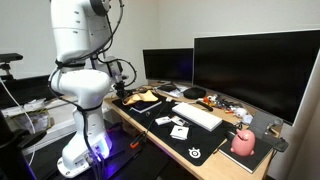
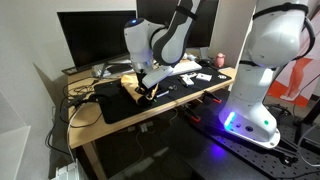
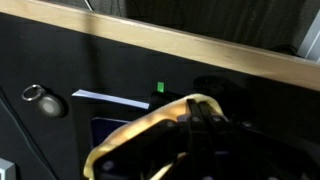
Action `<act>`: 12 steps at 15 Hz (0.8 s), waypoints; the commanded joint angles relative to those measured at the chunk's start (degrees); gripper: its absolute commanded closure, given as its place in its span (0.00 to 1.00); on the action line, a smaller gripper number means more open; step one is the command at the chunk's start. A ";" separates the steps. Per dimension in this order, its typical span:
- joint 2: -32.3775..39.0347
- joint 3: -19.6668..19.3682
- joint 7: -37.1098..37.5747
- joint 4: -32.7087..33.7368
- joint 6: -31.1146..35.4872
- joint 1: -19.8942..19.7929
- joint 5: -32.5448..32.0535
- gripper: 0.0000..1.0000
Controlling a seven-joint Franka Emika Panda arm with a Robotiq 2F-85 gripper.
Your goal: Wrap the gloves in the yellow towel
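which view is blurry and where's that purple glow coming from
Wrist view: the yellow cloth towel up close is soft and out of focus, while the light wooden desk edge behind it looks sharper. Both exterior views: in focus but dim, with a blue-violet glow at the white robot base.

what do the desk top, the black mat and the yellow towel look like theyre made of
desk top: looks like light wood or wood-look laminate, smooth tan face.
black mat: probably rubbery or fabric-topped, flat matte black with no glare.
yellow towel: soft cloth, it bunches and sags limply; weave too small to tell.
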 commanded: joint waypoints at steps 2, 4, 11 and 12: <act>0.37 -2.30 -3.77 -4.48 11.90 -2.70 -0.61 1.00; 0.93 -2.82 -5.19 -5.37 15.05 -3.26 -0.47 1.00; -1.28 -3.46 -5.90 -7.54 14.84 -2.80 -2.64 0.65; -1.98 -3.57 -5.92 -8.11 14.87 -2.82 -3.59 0.60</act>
